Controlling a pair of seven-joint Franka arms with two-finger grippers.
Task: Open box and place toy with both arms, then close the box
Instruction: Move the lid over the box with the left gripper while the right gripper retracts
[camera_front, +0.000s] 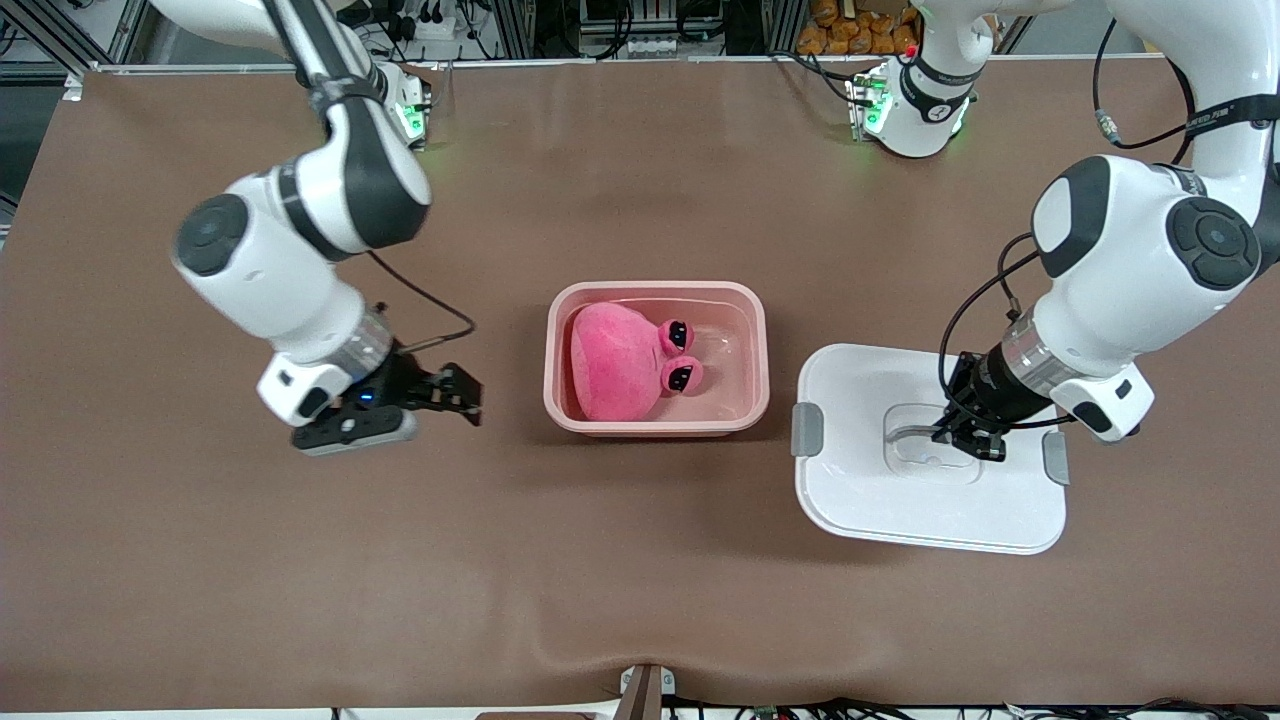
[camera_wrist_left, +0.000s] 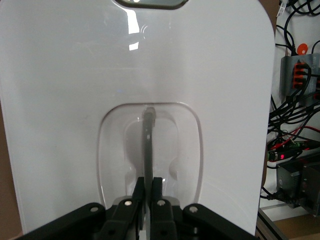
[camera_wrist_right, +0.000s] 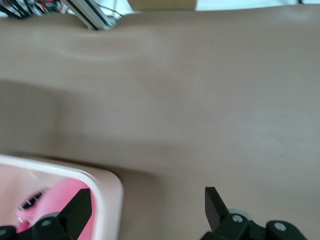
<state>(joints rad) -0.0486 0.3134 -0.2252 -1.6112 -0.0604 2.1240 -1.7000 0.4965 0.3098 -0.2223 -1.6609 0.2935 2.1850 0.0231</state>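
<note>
Risk sits mostly with the lid now, but take the scene from the right arm's end of the table first. The right gripper (camera_front: 452, 398) hangs over bare table beside the tub (camera_front: 560, 400), jaws spread wide and holding nothing; its wrist view shows the two fingers (camera_wrist_right: 80, 212) apart with the tub's rim (camera_wrist_right: 107, 192) just beside them. This arm is on the move. If it drifts toward the tub it could nudge the tub out of place, and the lid would then come down crooked.

In the middle, the tub stands open with the toy (camera_front: 620, 360) lying inside, toward the right arm's end of it, sunglasses up. The toy is bulky and may rise above the rim; if so, it could keep the lid from seating or stop the clips catching.

Toward the left arm's end, the lid (camera_front: 850, 480) is held up well above the table, apart from the tub. The left gripper (camera_front: 965, 443) is down in the recess, jaws pressed together on the thin handle (camera_wrist_left: 148, 145). That pinch is narrow and central, so the wide lid may swing or tilt, slip out, or land off-centre on the tub. The grey clips (camera_front: 806, 430) could also hang down and snag the rim.
</note>
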